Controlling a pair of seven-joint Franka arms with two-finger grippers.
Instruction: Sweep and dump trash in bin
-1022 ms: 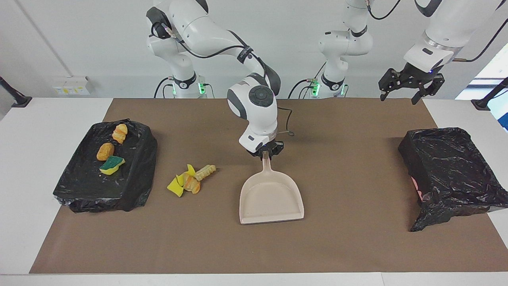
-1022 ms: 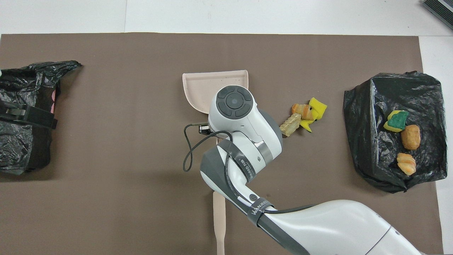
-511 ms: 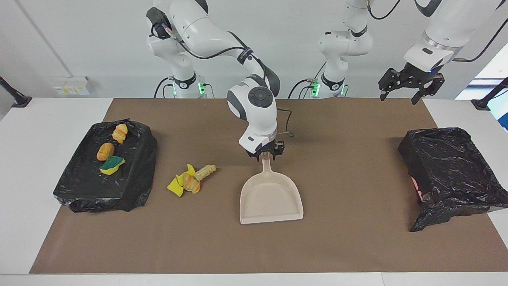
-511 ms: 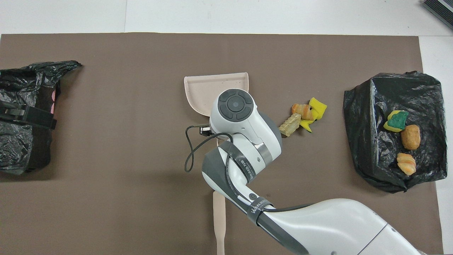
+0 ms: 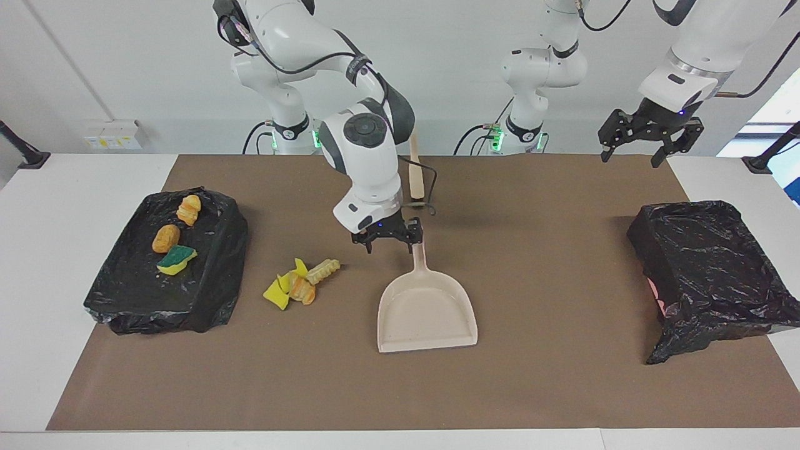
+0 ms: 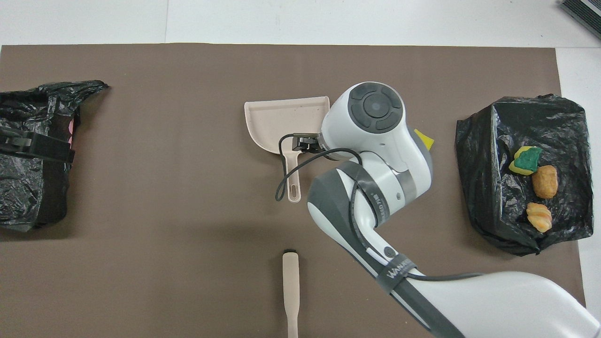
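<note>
A loose pile of trash (image 5: 301,282) lies on the brown mat, yellow sponge bits with a pale ridged piece; in the overhead view my right arm covers all but one yellow scrap (image 6: 424,139). The beige dustpan (image 5: 428,309) lies flat beside it, handle (image 6: 293,180) pointing at the robots. My right gripper (image 5: 389,245) hangs open well above the mat, between the handle and the pile, holding nothing. The black-bagged bin (image 5: 206,275) at the right arm's end carries three scraps (image 5: 167,237). My left gripper (image 5: 628,156) waits open, high over the left arm's end.
A second black-bagged container (image 5: 706,269) stands at the left arm's end of the mat. The beige brush (image 6: 290,291) lies near the robots, in line with the dustpan handle. Brown mat (image 5: 550,375) covers the white table.
My right gripper has opened and let go of the dustpan handle, then shifted sideways toward the trash pile. The dustpan stays flat on the mat. The left arm has not moved.
</note>
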